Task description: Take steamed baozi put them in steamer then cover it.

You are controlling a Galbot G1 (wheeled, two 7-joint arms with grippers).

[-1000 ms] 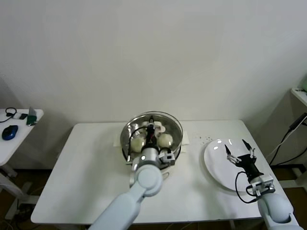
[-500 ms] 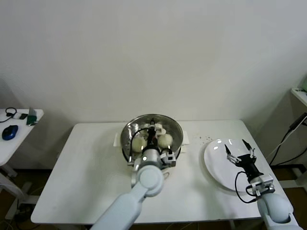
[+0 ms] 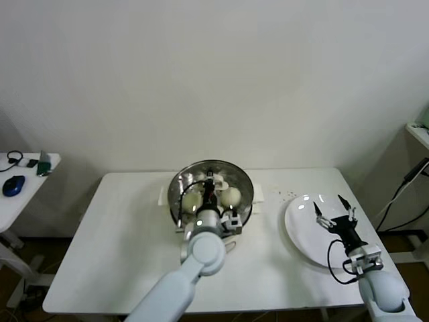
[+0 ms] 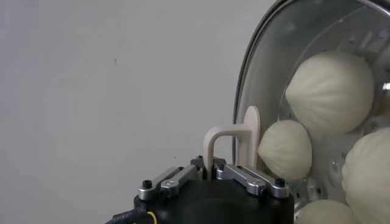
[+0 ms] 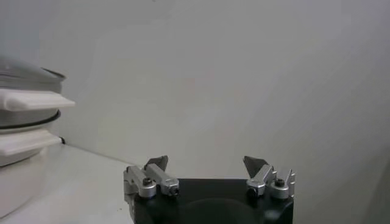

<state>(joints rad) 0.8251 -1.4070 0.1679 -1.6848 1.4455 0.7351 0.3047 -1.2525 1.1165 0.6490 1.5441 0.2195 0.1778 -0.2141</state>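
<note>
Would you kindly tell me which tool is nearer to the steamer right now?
Left. The left tool is over the steamer, shut on the cover handle. The right tool hangs open above the white plate, well off to the side.

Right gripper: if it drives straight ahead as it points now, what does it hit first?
Nothing nearby: the open right gripper hangs over the white plate pointing at the back wall. The steamer sits off to the side. Depth is unclear.

in the head view the left claw [image 3: 210,186] covers the middle of the cover [image 3: 241,181] and part of the steamed baozi [image 3: 230,196] under the glass. the steamer [image 3: 175,208] base is mostly hidden. in the left wrist view two buns and the cover's rim run off the edge.
</note>
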